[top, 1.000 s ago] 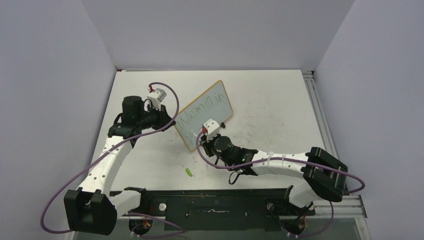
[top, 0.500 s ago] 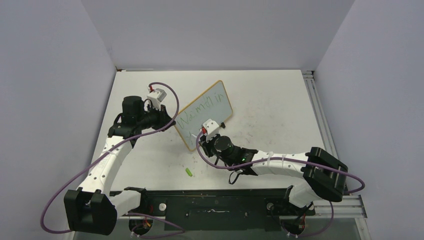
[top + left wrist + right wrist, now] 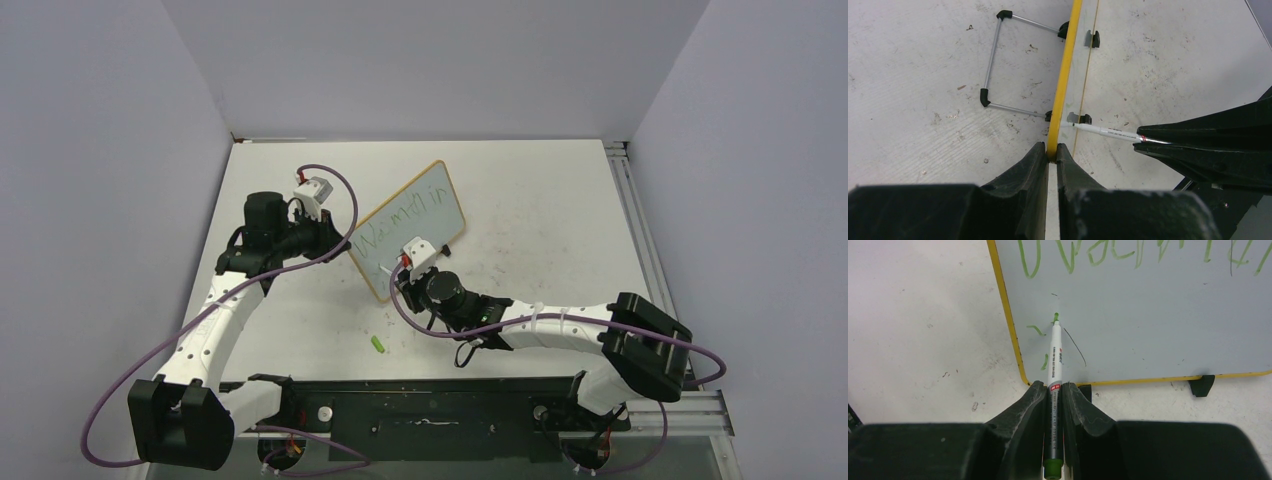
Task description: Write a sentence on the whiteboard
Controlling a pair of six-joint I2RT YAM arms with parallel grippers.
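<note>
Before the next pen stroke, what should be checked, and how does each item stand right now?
1. The left gripper shut on the whiteboard frame: ok.
2. The right gripper shut on the marker: ok.
3. Marker tip on the white surface: ok.
4. Board standing on its feet: ok.
5. Free space under the first line of the sentence: ok.
6. Ink left in the marker: cannot tell.
</note>
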